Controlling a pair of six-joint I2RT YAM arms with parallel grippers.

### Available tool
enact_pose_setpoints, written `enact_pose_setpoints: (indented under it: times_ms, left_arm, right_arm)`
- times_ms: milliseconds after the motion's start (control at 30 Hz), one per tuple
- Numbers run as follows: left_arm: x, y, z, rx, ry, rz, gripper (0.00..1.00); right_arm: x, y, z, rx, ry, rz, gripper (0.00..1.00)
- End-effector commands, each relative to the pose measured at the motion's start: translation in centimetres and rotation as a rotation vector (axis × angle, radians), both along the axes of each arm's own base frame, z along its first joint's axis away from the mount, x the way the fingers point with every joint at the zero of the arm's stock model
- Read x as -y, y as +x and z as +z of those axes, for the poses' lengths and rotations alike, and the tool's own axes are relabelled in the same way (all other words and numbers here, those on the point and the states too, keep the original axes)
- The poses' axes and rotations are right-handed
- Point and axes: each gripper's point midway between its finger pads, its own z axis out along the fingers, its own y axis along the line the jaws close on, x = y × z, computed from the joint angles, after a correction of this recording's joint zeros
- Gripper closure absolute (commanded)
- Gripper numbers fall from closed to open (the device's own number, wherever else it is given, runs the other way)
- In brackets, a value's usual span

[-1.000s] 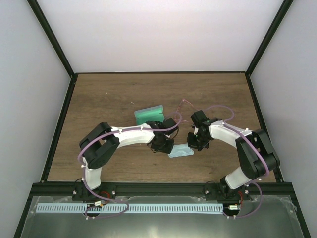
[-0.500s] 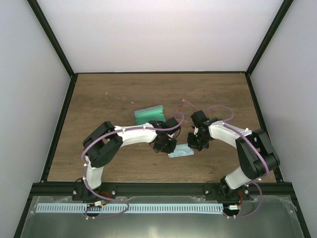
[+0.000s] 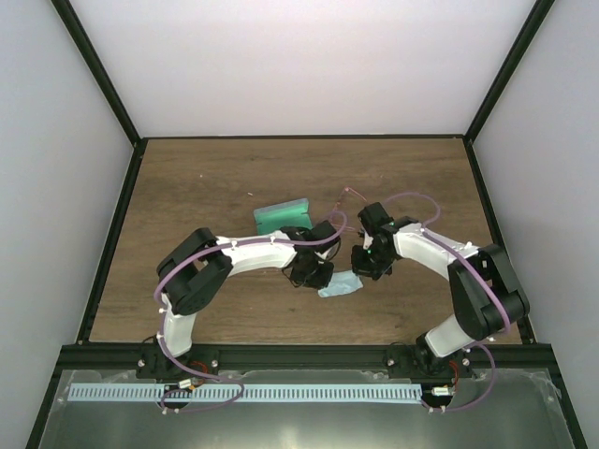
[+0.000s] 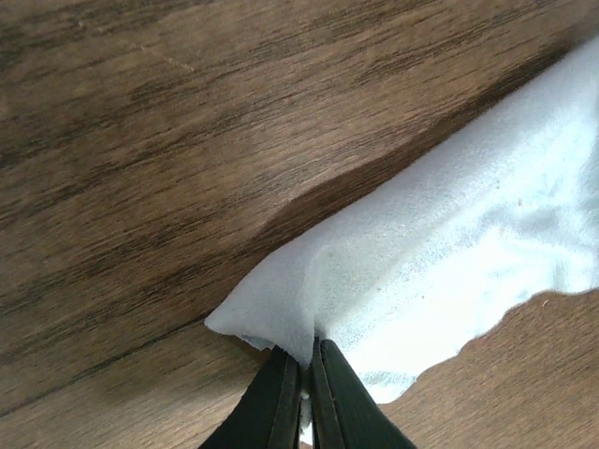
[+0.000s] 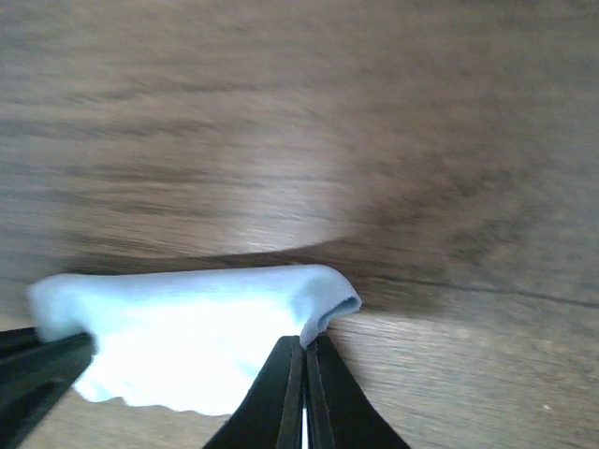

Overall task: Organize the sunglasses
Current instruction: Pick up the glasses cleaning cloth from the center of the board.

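Left fingers (image 4: 307,351) are pinched shut on one corner of the light-blue cloth (image 4: 449,253), and my right fingers (image 5: 304,344) are clamped on another fold of it. The sunglasses (image 3: 352,194) show only as a thin pink sliver beyond my right wrist. It runs roughly crosswise, and I cannot tell which way they face. A teal case (image 3: 281,217) lies to their left on the counter (image 3: 187,187).

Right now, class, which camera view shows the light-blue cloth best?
The left wrist view: the cloth is large and sharp, one corner pinched in the left tool. The right wrist view shows it blurred, an edge pinched in the right tool. The top view shows a small patch between the arms.
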Motion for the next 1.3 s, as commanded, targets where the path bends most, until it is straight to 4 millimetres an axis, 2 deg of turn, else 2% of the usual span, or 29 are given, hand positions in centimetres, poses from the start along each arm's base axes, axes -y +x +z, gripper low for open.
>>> enact_pose_setpoints:
  times_ms: [0, 300, 633, 833, 1067, 1267]
  left_arm:
    - [-1.5, -0.1, -0.6, -0.02, 0.046, 0.007, 0.96]
    - [-2.0, 2.1, 1.2, 0.015, 0.017, 0.031, 0.96]
    - [-1.9, 2.9, 1.5, 0.018, 0.007, 0.026, 0.96]
    - [-2.4, 4.5, 2.7, 0.038, -0.001, 0.048, 0.96]
    - [-4.1, 7.6, 4.2, 0.07, -0.001, 0.088, 0.96]
    - [-7.0, 10.2, 4.8, 0.09, 0.019, 0.134, 0.96]
  right_arm:
    - [-2.2, 2.0, 3.6, 0.084, 0.064, 0.045, 0.99]
    - [-3.9, 3.5, 4.8, 0.103, 0.068, 0.067, 0.99]
    - [-3.7, 3.5, 4.5, 0.095, 0.059, 0.063, 0.99]
    - [-4.7, 4.9, 5.3, 0.114, 0.073, 0.082, 0.99]
    - [-7.0, 7.7, 5.9, 0.133, 0.105, 0.116, 0.99]
    - [-10.4, 10.5, 6.4, 0.156, 0.118, 0.163, 0.99]
